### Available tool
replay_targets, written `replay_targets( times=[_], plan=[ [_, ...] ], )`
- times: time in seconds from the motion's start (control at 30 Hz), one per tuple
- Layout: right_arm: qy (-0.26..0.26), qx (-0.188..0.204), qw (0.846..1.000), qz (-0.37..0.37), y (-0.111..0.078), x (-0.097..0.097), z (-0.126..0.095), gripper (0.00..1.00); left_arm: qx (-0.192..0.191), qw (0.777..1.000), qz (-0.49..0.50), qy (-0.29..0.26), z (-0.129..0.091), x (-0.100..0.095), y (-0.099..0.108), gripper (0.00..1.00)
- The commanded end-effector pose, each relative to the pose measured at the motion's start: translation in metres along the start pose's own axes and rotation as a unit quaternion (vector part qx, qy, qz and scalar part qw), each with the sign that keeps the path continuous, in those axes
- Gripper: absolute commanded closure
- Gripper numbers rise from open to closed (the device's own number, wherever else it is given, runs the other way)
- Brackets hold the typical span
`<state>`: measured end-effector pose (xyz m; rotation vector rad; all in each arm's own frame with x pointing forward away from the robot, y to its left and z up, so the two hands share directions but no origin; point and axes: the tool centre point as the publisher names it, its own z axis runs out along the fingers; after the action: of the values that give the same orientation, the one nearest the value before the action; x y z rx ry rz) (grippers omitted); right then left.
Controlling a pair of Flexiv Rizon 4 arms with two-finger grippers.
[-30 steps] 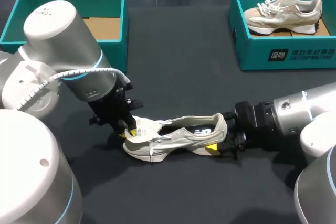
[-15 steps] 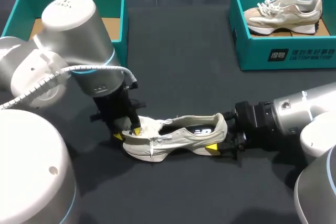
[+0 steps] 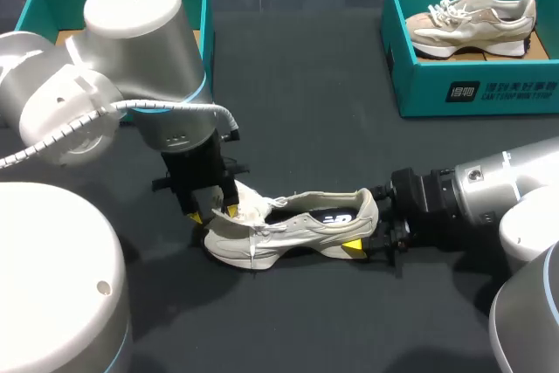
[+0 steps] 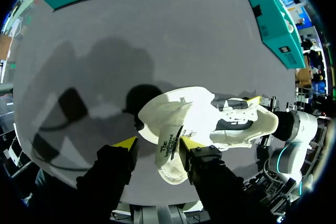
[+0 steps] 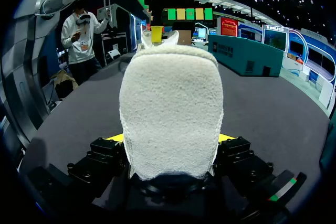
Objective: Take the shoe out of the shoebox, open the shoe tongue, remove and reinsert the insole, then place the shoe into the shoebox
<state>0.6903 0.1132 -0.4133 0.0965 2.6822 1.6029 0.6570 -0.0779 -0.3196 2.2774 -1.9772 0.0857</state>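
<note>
A cream sneaker [image 3: 288, 224] lies on its sole in the middle of the dark table, toe toward my left arm. My left gripper [image 3: 215, 213] hangs over the forefoot. In the left wrist view the raised tongue [image 4: 170, 150] stands between the open fingers of that gripper [image 4: 158, 143], with a gap on one side. My right gripper [image 3: 367, 220] lies low at the heel. In the right wrist view the fuzzy heel [image 5: 170, 93] fills the space between both yellow-tipped fingers of my right gripper [image 5: 170, 140], which is shut on it.
A teal shoebox [image 3: 196, 41] with a bare cardboard floor stands at the back left. A second teal shoebox [image 3: 472, 89] at the back right holds another cream sneaker [image 3: 472, 24]. Dark table lies between the boxes and the shoe.
My left gripper has widened and let go of the tongue, which now stands up. The left arm has swung slightly back and right. My right arm and the shoe stay put.
</note>
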Motion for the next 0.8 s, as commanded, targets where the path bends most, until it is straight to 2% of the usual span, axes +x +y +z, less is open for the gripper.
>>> replay_targets(
  times=[0.03, 0.3, 0.53, 0.63, 0.8],
  plan=[
    [-0.001, 0.001, 1.000, 0.000, -0.002, -0.001, 0.002, 1.00, 0.015, 1.000, 0.010, 0.009, -0.024, -0.002, 0.003, 0.51],
    [-0.001, 0.001, 1.000, 0.000, -0.002, -0.001, 0.002, 1.00, 0.039, 0.995, 0.080, 0.044, -0.069, 0.020, -0.001, 0.49],
    [-0.001, 0.001, 1.000, 0.000, -0.002, -0.001, 0.002, 1.00, 0.036, 0.985, 0.153, 0.070, -0.089, 0.046, -0.011, 0.46],
    [-0.001, 0.001, 1.000, 0.000, -0.002, -0.001, 0.002, 1.00, 0.021, 0.975, 0.205, 0.085, -0.095, 0.059, -0.013, 0.48],
    [-0.001, 0.001, 1.000, 0.000, -0.002, -0.001, 0.002, 1.00, -0.001, 0.947, 0.303, 0.107, -0.104, 0.080, -0.018, 0.58]
  ],
)
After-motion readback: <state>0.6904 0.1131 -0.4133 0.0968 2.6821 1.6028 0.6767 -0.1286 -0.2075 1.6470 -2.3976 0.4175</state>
